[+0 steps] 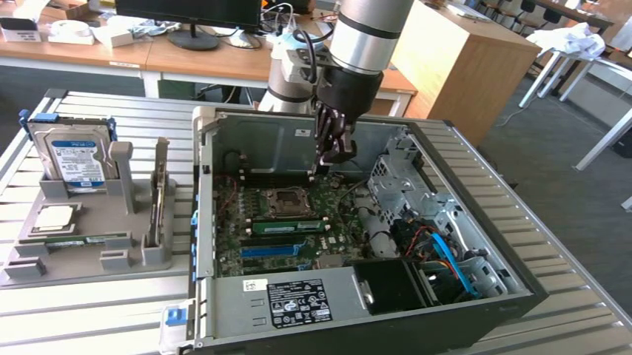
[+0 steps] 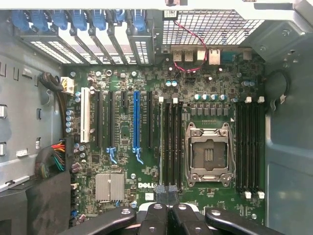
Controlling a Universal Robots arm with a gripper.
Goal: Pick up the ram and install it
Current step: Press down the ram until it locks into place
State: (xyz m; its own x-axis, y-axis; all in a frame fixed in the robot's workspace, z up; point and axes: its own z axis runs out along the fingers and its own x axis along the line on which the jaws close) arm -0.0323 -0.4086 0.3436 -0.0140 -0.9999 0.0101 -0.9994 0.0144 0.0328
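Note:
A long green ram stick (image 1: 77,239) stands on edge in the grey holder (image 1: 89,260) at the exterior view's left, outside the case. A second green stick (image 1: 288,225) stands on edge in a memory slot beside the processor socket (image 1: 292,198); in the wrist view it appears as a thin pale edge (image 2: 160,142). My gripper (image 1: 334,159) hangs inside the open computer case (image 1: 207,185), above the far part of the motherboard. In the wrist view the gripper (image 2: 168,192) is shut, its dark fingertips pressed together with nothing between them, above the ends of the memory slots.
The holder also carries a blue-labelled hard drive (image 1: 71,159), a square processor chip (image 1: 55,216) and an upright card (image 1: 158,194). Inside the case are a drive cage (image 1: 400,185), a labelled power supply (image 1: 296,299), blue cables (image 1: 449,259) and the open socket (image 2: 209,154).

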